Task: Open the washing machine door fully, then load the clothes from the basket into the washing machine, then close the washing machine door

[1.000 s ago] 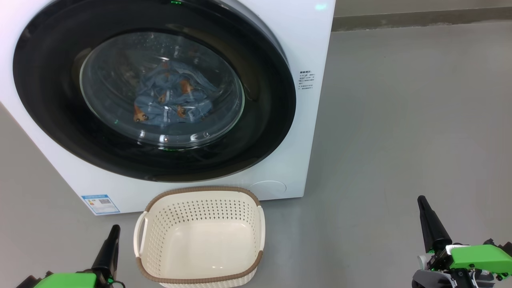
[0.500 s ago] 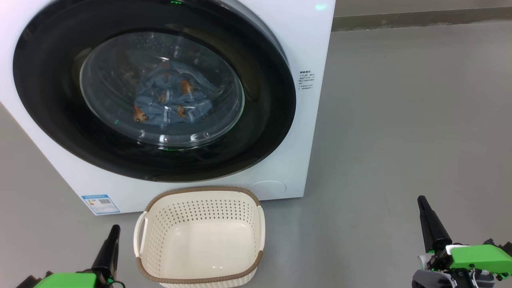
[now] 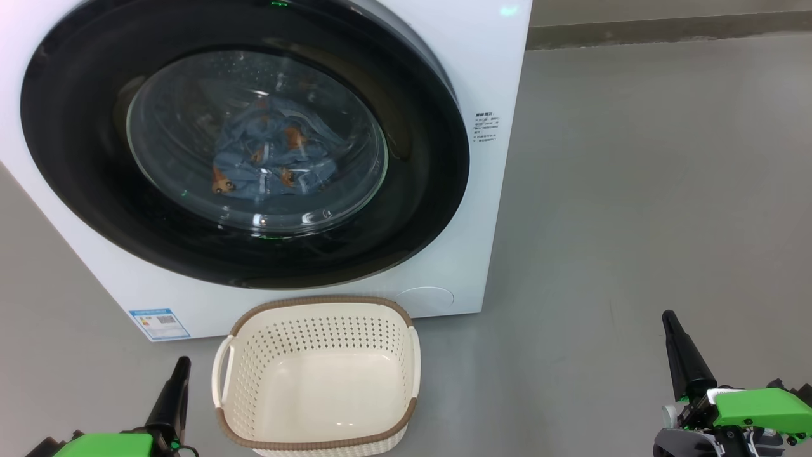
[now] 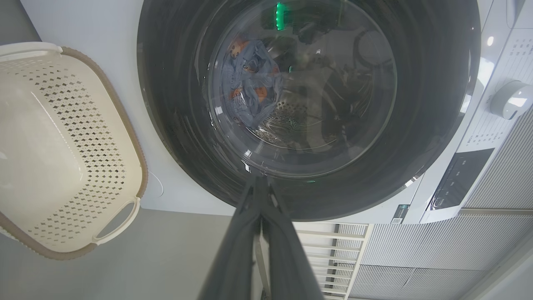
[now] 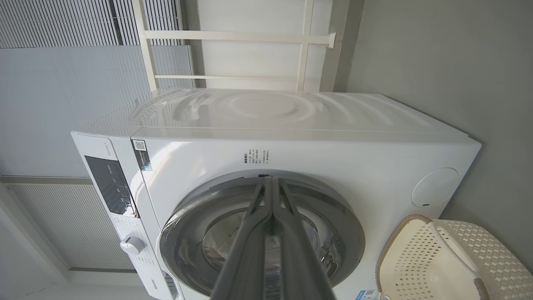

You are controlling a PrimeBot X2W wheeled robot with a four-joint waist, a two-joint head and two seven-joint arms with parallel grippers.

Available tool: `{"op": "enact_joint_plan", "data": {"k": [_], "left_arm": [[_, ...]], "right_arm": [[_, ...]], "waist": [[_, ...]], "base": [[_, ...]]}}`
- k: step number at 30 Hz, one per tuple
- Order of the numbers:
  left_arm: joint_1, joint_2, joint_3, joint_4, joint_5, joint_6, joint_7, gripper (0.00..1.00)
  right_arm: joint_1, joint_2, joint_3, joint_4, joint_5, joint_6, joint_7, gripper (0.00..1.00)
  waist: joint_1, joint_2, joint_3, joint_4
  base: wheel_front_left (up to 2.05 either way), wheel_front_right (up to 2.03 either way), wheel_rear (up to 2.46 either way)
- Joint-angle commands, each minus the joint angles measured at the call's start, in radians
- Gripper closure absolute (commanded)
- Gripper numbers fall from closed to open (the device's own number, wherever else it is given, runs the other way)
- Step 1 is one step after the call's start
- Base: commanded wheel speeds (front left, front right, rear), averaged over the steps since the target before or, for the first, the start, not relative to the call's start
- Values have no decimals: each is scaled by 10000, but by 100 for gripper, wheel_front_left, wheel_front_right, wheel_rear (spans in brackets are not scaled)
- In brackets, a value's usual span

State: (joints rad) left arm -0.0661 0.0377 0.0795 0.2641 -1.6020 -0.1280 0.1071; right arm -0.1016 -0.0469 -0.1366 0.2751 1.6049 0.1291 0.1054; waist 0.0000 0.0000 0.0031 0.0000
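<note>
Where the head view begins at its lower left, the left gripper (image 3: 180, 371) points upward, its two dark fingers (image 4: 233, 250) pressed together and holding nothing. Just above it, one blue label sticker (image 3: 158, 324) sits on the lower front of the single washing machine (image 3: 488, 76). One basket (image 3: 317, 299) stands on the grey floor (image 3: 634, 190) just in front of the machine, between the two grippers but nearer the left one, its two side handles (image 3: 222, 371) and bare bottom in plain sight. Above it, the one washing machine door (image 3: 431, 178) is shut against the front. Through its glass the clothes (image 3: 273, 158) lie in one blue heap with orange-brown figures inside the drum (image 4: 287, 121); how many pieces it makes I cannot tell. At far right, well apart from the basket, the right gripper (image 3: 672, 330) is likewise clenched on nothing.
</note>
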Motion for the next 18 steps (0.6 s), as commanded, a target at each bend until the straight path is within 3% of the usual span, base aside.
{"op": "enact_joint_plan", "data": {"k": [1,18], "left_arm": [[-419,127,352,-193,-58,-27,68,100],[-419,127,353,-193,-58,-27,69,100]], "right_arm": [[-63,-33,230,-303,39,16,77,100],[-63,-33,230,-303,39,16,77,100]], "waist": [[0,0,0,0],[0,0,0,0]], "base": [[0,0,0],[0,0,0]]}}
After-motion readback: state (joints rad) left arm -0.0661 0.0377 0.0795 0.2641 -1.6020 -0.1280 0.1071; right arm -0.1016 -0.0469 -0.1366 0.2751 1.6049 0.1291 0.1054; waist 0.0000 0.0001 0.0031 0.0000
